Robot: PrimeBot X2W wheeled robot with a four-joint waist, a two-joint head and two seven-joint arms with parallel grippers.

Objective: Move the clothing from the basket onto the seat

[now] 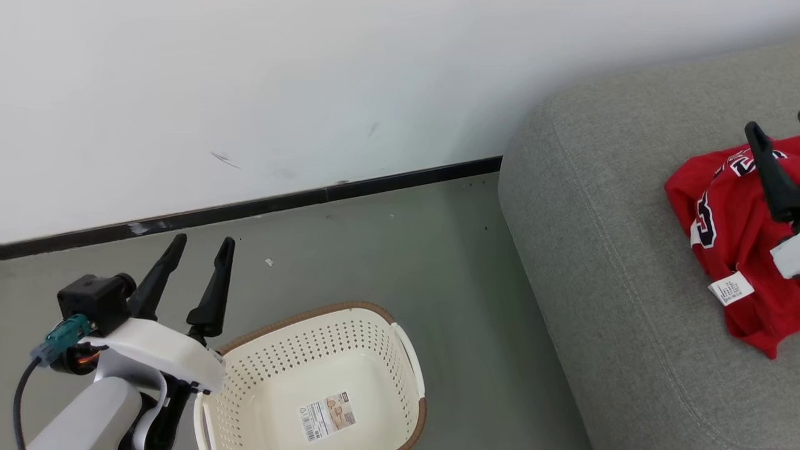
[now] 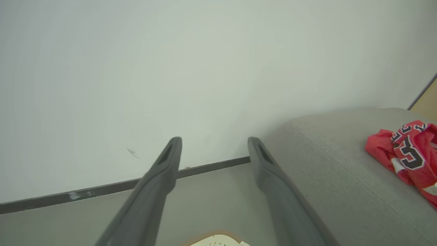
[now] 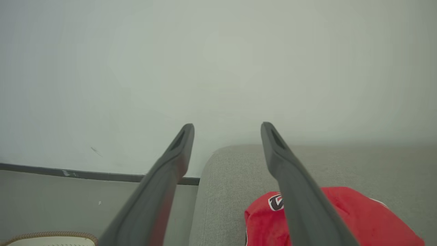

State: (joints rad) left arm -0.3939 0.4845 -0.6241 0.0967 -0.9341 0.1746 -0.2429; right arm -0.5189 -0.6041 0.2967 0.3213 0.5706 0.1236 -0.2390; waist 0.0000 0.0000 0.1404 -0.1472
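The clothing (image 1: 731, 237) is lying on the seat (image 1: 612, 250), in from its rounded end; the basket (image 1: 294, 356) is sitting empty. The left claw (image 1: 204, 239) and right claw (image 3: 227, 125) are hanging apart, holding nothing; seemingly the laundry job is remaining.

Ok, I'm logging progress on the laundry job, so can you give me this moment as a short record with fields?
clothing: red, crumpled, lying on the seat
basket: on the floor beside the seat; no clothing in the part shown, paper label on its bottom
left hand: open, holding nothing, raised beside the basket
right hand: open, holding nothing, over the clothing
task state: not done yet
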